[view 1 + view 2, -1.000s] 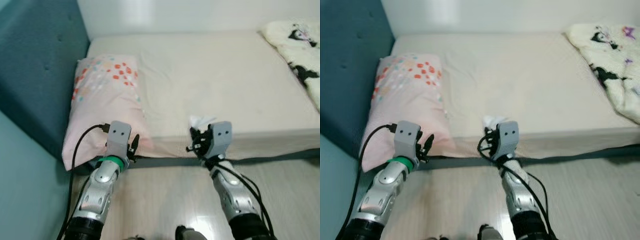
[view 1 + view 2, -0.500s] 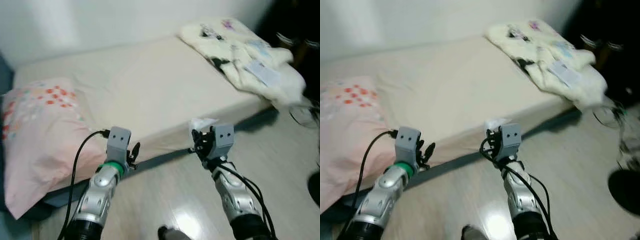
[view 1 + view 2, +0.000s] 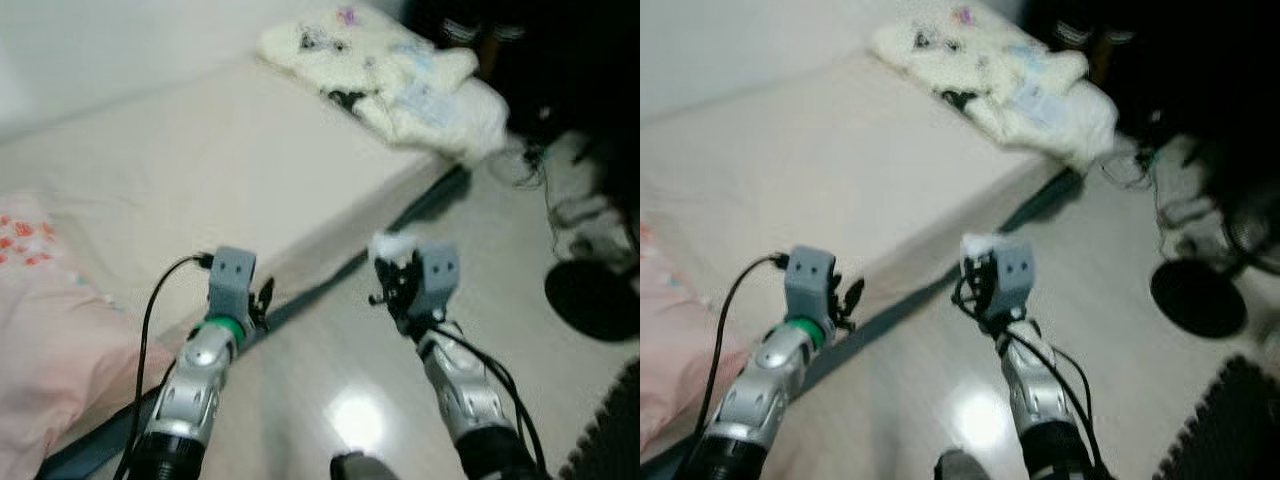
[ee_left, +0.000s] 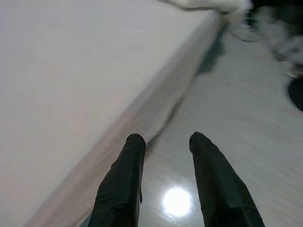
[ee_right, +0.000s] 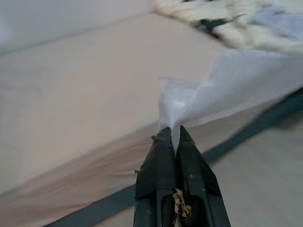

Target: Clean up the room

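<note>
White tissue is pinched tight in the right gripper. It sticks up past the tips, toward 12 o'clock. The left gripper is empty, its fingers apart, low by the bed edge. No bin is in view yet. The floor opens toward 2 o'clock. The right arm has the tissue, so it should drop it.

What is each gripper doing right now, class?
Left gripper: open, holding nothing.
Right gripper: shut on a white tissue.
</note>
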